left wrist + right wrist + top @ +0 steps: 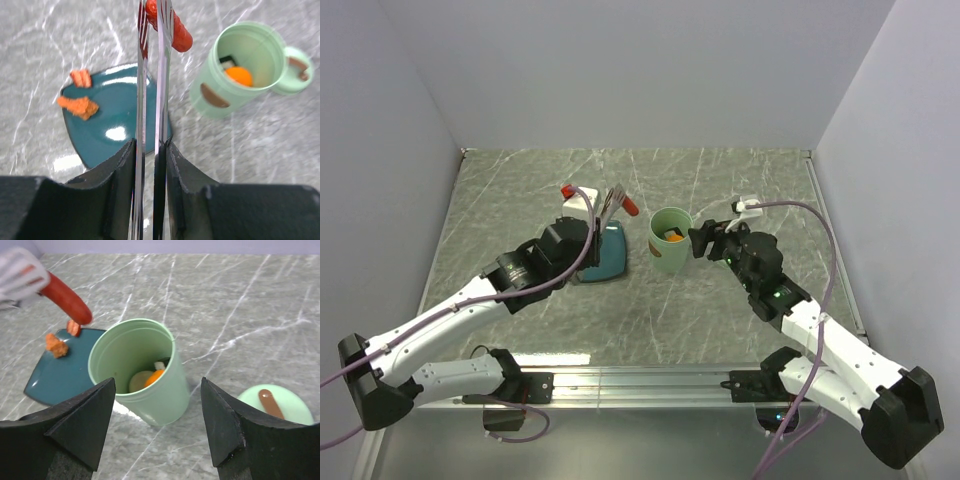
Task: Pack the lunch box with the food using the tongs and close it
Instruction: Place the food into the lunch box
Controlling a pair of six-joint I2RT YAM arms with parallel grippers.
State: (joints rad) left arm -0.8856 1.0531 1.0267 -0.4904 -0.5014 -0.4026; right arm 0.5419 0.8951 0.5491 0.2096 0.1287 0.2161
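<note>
The pale green lunch box (670, 240) (240, 70) (150, 385) stands upright and lidless beside the teal plate (610, 258). Inside it lie an orange piece (156, 377) and a white-and-black piece (227, 62). Its lid (275, 402) (296, 70) rests on the table to its right. My left gripper (588, 230) (150, 145) is shut on the metal tongs (162, 90) (612, 203). The tongs pinch a red sausage (175, 30) (65, 297) (632, 207) above the plate's far edge. Two orange food pieces (79, 106) (80, 77) sit on the plate. My right gripper (698, 240) (157, 382) is open just short of the lunch box.
Grey marble-patterned tabletop (520, 190) is enclosed by white walls on the left, back and right. A white cable connector (748, 207) sticks up behind my right wrist. An aluminium rail (640, 380) runs along the near edge.
</note>
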